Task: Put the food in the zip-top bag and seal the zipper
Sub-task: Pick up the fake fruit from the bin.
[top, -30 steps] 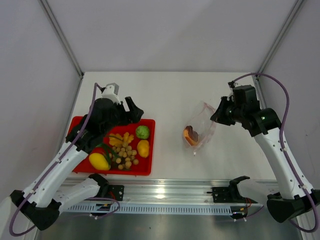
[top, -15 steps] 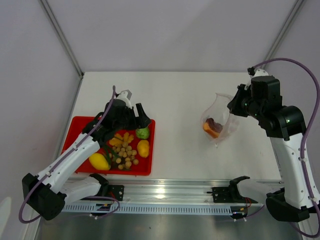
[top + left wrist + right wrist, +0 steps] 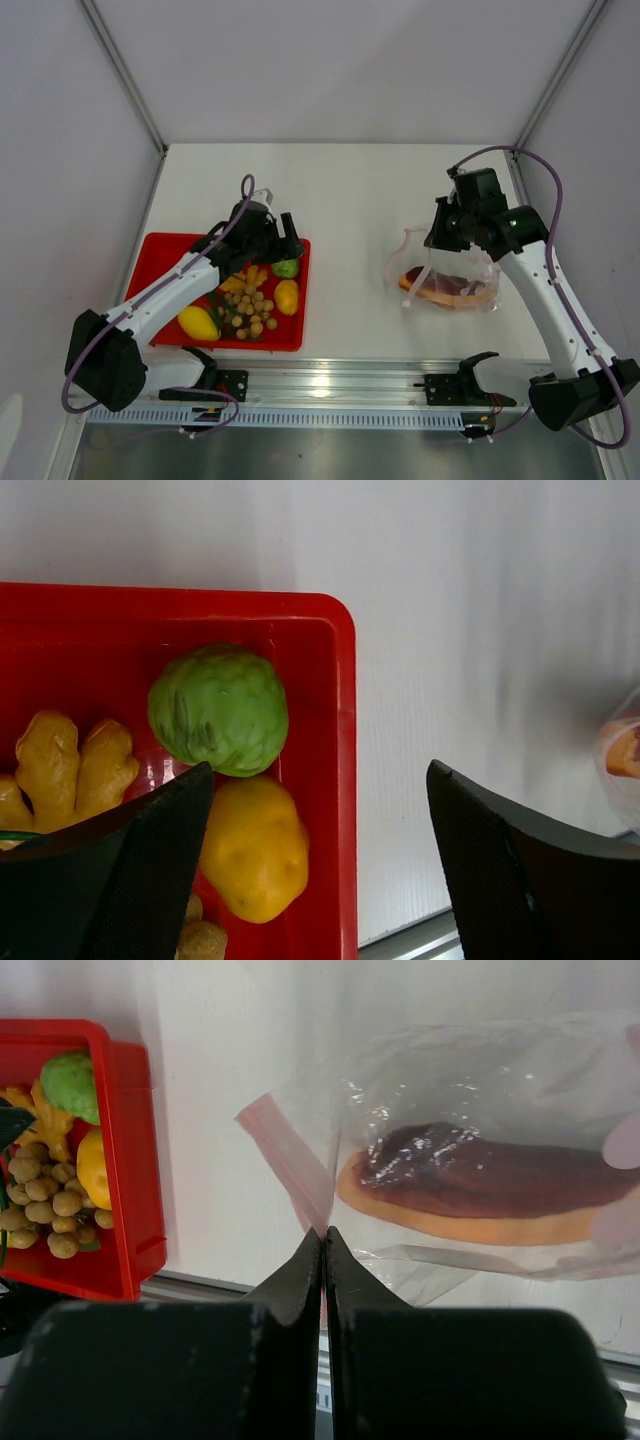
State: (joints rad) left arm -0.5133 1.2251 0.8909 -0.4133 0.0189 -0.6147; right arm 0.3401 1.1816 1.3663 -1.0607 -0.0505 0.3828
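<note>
your left gripper [image 3: 320,772] hung over the far right corner of the red rectangular tray [image 3: 342,690], its jaws spread wide and holding nothing. just ahead of the fingers sat the bumpy green ball [image 3: 218,708], with the yellow lemon [image 3: 255,848] just beside it on the near side, both close to the tray's right wall. a heap of small tan balls [image 3: 250,312] filled the tray's middle, and a knobbly yellow piece [image 3: 70,765] lay to the left of the green ball.

your right gripper [image 3: 323,1248] was pinched tight on the mouth edge of the clear crinkly plastic bag [image 3: 480,1060], right by the pink-red strip [image 3: 285,1155]. whether the fingers bit the strip itself or the film just beside it, i could not tell. the bag lay on the white table [image 3: 340,190], well apart from the tray, with the orange-brown wedge [image 3: 470,1185] lying flat inside it.
</note>
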